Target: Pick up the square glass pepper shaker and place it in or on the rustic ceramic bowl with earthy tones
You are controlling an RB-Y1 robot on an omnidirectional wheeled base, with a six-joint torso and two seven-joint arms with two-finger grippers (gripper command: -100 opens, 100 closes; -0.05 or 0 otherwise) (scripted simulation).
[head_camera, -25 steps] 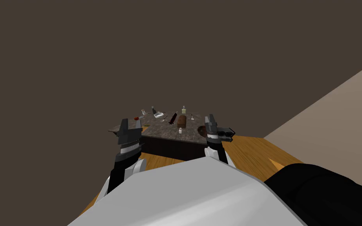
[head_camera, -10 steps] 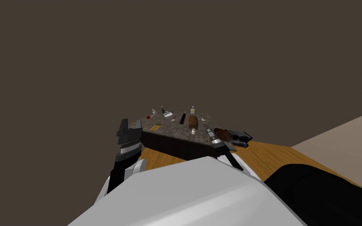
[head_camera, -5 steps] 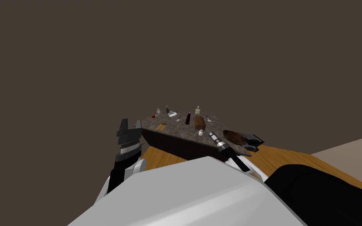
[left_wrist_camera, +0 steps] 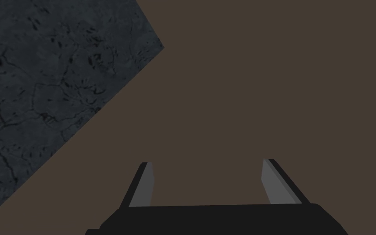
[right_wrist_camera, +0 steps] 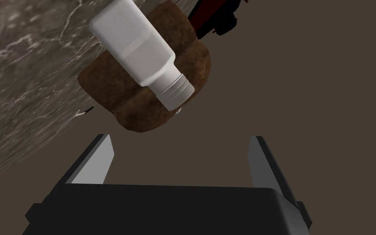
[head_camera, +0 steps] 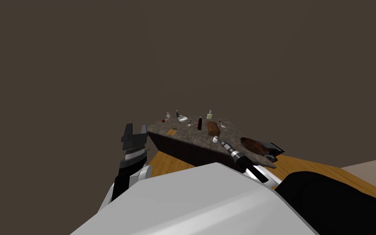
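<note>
Right gripper (right_wrist_camera: 180,140) wide open, facing the white pepper shaker (right_wrist_camera: 138,53).
The pepper shaker stands on the marbled tabletop (head_camera: 191,134), clear of the blades; left gripper (left_wrist_camera: 207,163) wide open.

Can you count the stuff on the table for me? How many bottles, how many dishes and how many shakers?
Bottles: 3 - dark bottle, dark red bottle, pale bottle
Dishes: 2 - brown bowl, white dish
Shakers: 1 - white shaker
Total: 6. The other little bits are too small to name.
</note>
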